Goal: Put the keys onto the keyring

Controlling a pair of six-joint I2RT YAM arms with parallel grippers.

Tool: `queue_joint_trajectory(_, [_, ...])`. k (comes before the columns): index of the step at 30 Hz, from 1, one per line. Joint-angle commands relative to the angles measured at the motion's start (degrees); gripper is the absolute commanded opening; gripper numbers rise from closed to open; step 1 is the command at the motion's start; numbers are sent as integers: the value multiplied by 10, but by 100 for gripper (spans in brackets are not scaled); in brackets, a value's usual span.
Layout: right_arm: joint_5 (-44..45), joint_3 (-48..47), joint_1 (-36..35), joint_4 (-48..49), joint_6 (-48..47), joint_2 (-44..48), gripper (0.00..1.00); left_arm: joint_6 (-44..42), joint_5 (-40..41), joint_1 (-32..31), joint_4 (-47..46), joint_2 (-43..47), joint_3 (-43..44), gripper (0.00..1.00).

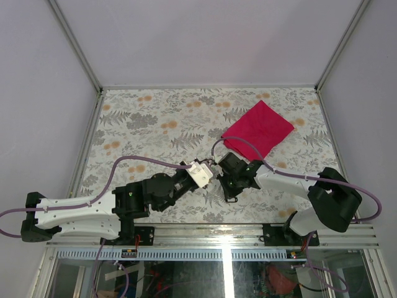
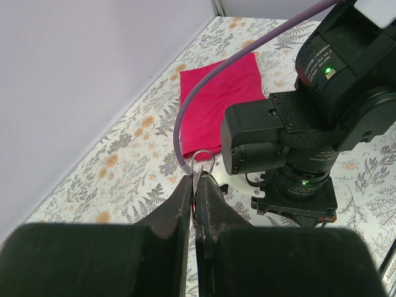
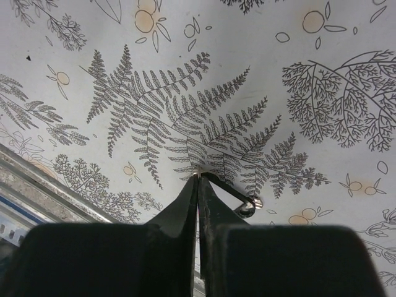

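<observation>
In the left wrist view my left gripper (image 2: 198, 180) is shut on the keyring (image 2: 204, 155), whose thin silver loop sticks up past the fingertips. My right gripper (image 3: 198, 180) is shut too. A small black-framed key (image 3: 230, 189) with a pale centre slants off its tip to the right, and a bit of silver metal shows at the tip itself. From above, the left gripper (image 1: 209, 166) reaches towards the right arm's wrist over the middle of the table, with the ring and the key too small to make out. No other keys are in view.
A red cloth (image 1: 258, 128) lies at the back right on the fern-patterned tabletop (image 1: 142, 124). The right arm's black wrist (image 2: 309, 124) fills the space just ahead of my left fingers, with its purple cable (image 2: 204, 80) arching over. The table's metal front rail (image 3: 37, 185) is close.
</observation>
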State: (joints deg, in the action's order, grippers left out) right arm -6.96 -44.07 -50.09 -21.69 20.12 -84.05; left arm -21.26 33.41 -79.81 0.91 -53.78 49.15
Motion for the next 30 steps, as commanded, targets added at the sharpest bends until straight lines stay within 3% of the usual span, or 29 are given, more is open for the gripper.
queue_joint_trajectory(1, [11, 0, 5, 25, -19, 59, 0, 3, -4, 3, -16, -1, 23, 0])
queue_joint_trajectory(9, [49, 24, 4, 52, -70, 229, 0, -3, 9, 3, -30, 2, 25, 0])
queue_joint_trajectory(19, [43, 123, 4, 239, -175, 476, 0, -14, 12, 3, -41, -13, 44, 0])
queue_joint_trajectory(30, [-78, 151, 5, 384, -343, 539, 0, -10, 9, 2, -35, -23, 56, 0])
